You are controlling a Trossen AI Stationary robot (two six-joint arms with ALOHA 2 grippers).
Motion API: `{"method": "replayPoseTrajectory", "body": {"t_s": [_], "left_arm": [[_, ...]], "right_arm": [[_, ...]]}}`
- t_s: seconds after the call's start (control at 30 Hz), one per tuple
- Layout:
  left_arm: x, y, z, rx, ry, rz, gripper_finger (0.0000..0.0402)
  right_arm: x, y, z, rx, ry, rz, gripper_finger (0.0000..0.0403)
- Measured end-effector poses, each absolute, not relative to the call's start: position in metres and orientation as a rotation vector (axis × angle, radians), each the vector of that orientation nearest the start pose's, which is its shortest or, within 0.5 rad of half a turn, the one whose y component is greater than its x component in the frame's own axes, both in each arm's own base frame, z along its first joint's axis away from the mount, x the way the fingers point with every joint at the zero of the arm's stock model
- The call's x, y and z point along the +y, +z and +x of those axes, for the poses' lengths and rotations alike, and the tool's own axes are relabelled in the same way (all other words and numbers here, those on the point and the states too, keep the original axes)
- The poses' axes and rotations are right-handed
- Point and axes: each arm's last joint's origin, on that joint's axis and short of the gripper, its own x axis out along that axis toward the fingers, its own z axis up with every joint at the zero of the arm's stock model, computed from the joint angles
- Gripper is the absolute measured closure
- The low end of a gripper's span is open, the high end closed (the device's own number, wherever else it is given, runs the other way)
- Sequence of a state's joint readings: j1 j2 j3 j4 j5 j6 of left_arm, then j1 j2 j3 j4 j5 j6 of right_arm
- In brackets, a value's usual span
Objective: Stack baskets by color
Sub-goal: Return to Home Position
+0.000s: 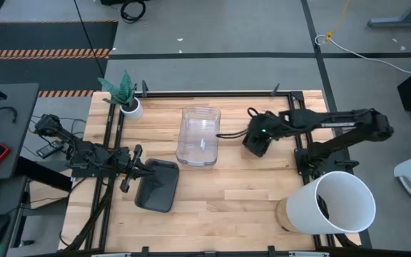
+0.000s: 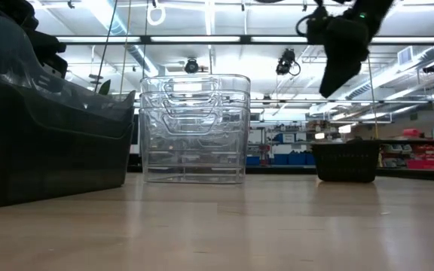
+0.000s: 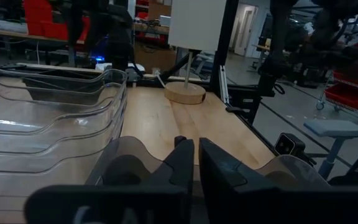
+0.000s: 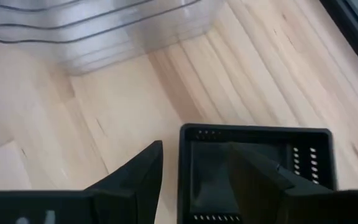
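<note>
A stack of clear baskets point(image 1: 198, 135) point(image 2: 194, 128) stands on its base at the table's middle. A smoky dark grey basket point(image 1: 155, 185) point(image 2: 44, 135) sits near-left of it, with my left gripper point(image 1: 135, 169) point(image 3: 196, 146) shut on nothing over its left end. A small black slotted basket point(image 2: 345, 162) point(image 4: 257, 168) stands on the table right of the clear stack. My right gripper point(image 1: 257, 140) point(image 2: 337, 71) point(image 4: 194, 149) hangs open above it, pointing steeply down and touching nothing. In the high view the gripper hides this basket. My left gripper hovers over the dark grey basket's rim point(image 3: 135, 155) at the short side facing the table's left edge, with nothing between its two fingers. The fingers come in level from the left, across that rim. In the low view the basket's bottom appears to lie on the table.
A big white lamp point(image 1: 337, 203) stands at the near right corner. A small white plant pot point(image 1: 128, 107) sits at the far left. Bare wood point(image 1: 227, 200) lies between the clear stack and the near edge. A black frame point(image 1: 212, 93) borders the table.
</note>
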State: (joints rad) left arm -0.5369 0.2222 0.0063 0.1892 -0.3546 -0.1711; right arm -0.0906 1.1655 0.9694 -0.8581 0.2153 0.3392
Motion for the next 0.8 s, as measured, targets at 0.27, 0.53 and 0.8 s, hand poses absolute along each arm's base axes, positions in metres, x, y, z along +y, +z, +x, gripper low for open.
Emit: {"method": "replayPoseTrajectory", "body": {"t_s": [0.27, 0.53, 0.8], "left_arm": [[-0.047, 0.165, 0.099, 0.040, -0.180, -0.159, 0.0372], [-0.047, 0.165, 0.099, 0.040, -0.180, -0.159, 0.0368], [-0.047, 0.165, 0.099, 0.040, -0.180, -0.159, 0.0375]], "right_arm": [[-0.019, 0.248, 0.180, 0.730, -0.361, 0.282, 0.0228], [-0.014, 0.210, 0.156, 0.450, -0.237, 0.337, 0.0238], [-0.013, 0.183, 0.142, 0.296, -0.203, 0.362, 0.0238]]}}
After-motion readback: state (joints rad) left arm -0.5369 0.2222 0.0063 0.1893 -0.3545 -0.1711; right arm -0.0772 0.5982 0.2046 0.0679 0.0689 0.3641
